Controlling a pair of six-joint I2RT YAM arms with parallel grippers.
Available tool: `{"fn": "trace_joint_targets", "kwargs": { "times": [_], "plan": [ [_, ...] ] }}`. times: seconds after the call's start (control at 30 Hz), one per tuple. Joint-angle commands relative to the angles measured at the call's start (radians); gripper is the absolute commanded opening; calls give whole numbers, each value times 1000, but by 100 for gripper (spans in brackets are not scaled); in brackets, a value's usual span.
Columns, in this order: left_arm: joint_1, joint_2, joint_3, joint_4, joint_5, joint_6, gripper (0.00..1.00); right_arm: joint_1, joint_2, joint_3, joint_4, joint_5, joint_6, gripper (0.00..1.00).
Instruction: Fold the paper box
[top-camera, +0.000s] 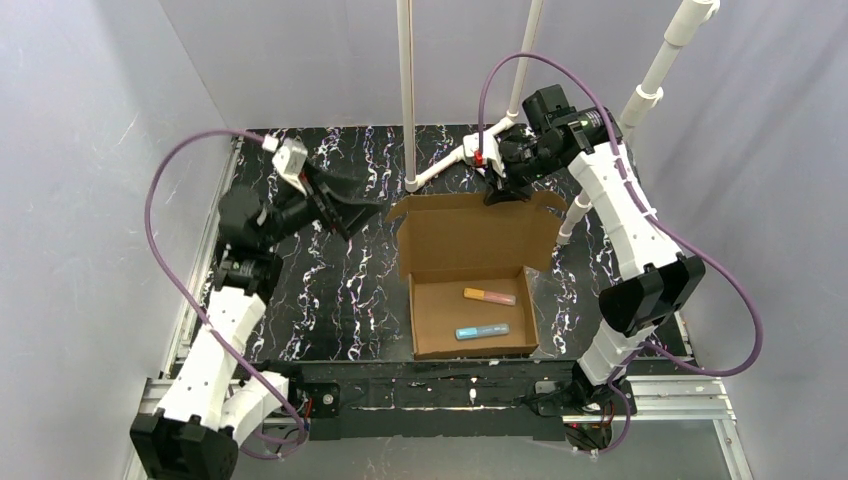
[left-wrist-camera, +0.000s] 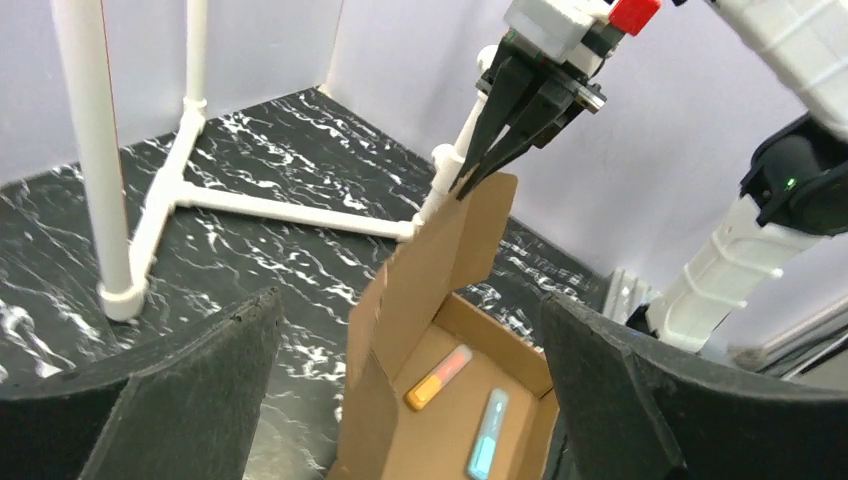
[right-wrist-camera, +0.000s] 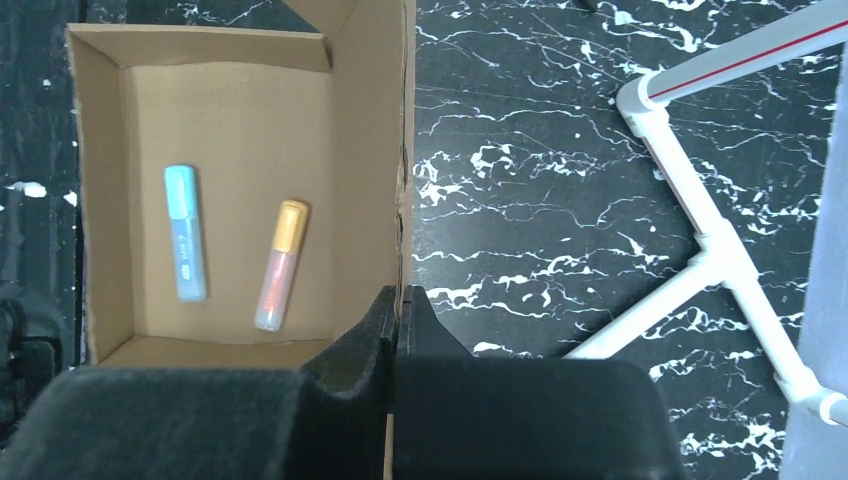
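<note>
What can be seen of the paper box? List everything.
The paper box is plain brown corrugated cardboard: a shallow rectangular tray with walls raised, resting on the black marbled table. Its hinged lid stands upright at the far side, its top edge pinched by the shut right end effector. An orange tube and a blue tube lie inside, apart.

The surface (top-camera: 330, 290) was black, veined with white like marble, and ran from the near rail to the far wall. The paper box (top-camera: 440, 312) sat on it right of the middle, close to the near edge, its lid standing up at the far side. A white pipe frame (top-camera: 409, 150) stood at the far middle, just beyond the box.
</note>
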Motion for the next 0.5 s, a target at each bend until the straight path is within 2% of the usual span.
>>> {"fn": "trace_joint_targets", "kwargs": {
  "times": [0.0,0.07,0.23,0.33,0.47],
  "plan": [
    [-12,152,182,-219,144,249,98,10,20,51,-28,-45,-24,1],
    [-43,194,223,-249,148,310,98,11,22,54,-27,-50,-23,1],
    [-192,304,357,-447,15,485,92,19,40,57,-23,-57,-16,1],
    [-230,353,388,-459,-31,537,87,27,53,61,-18,-62,-9,1],
    [-239,406,439,-484,-26,550,70,32,62,61,-12,-62,-3,1]
  ]
}}
